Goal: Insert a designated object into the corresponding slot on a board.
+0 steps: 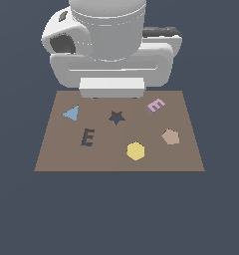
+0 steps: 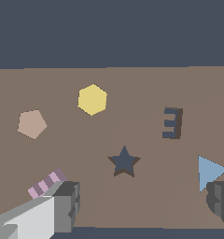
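Note:
The board (image 1: 61, 149) is a flat brown panel. On it lies the designated object (image 1: 156, 105), a pale lilac E block, near the far edge toward the exterior view's right. The slot (image 1: 87, 137) is a dark E-shaped recess toward the exterior view's left. In the wrist view, one grey finger (image 2: 62, 205) partly hides the lilac block (image 2: 46, 183), and the slot (image 2: 172, 123) is in full view. My gripper (image 2: 144, 198) hangs above the board, open wide and holding nothing. The white arm (image 1: 111, 60) looms over the board's far edge.
A dark star-shaped recess (image 1: 116, 118) sits mid-board. A blue triangle (image 1: 71, 113) lies at the exterior view's left, a yellow hexagon (image 1: 135, 151) near the front, and a tan-pink pentagon (image 1: 170, 137) at the right. Dark blue-grey ground surrounds the board.

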Robot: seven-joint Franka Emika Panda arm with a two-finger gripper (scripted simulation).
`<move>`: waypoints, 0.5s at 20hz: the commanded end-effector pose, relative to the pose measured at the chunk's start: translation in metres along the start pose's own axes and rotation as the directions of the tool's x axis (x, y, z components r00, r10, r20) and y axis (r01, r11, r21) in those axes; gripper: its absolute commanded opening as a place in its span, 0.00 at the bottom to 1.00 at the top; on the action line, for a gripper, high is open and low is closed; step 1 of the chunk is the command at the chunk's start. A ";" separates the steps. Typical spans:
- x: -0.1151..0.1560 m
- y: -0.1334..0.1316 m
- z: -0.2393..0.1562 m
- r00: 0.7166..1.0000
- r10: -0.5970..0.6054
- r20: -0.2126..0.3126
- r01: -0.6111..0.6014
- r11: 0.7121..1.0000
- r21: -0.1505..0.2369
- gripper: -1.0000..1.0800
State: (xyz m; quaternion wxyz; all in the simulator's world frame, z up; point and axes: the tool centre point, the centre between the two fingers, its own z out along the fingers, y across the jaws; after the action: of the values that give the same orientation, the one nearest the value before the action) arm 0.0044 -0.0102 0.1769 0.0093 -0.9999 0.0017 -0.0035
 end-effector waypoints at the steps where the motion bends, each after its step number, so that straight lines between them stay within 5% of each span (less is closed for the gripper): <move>1: 0.000 0.000 0.000 1.000 0.000 0.000 0.000 1.000 0.000 0.96; 10: -0.007 -0.004 0.006 0.999 0.048 0.000 -0.048 0.999 -0.001 0.96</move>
State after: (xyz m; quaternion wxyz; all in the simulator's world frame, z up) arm -0.0004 -0.0071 0.1725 0.0090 -0.9998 0.0192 -0.0036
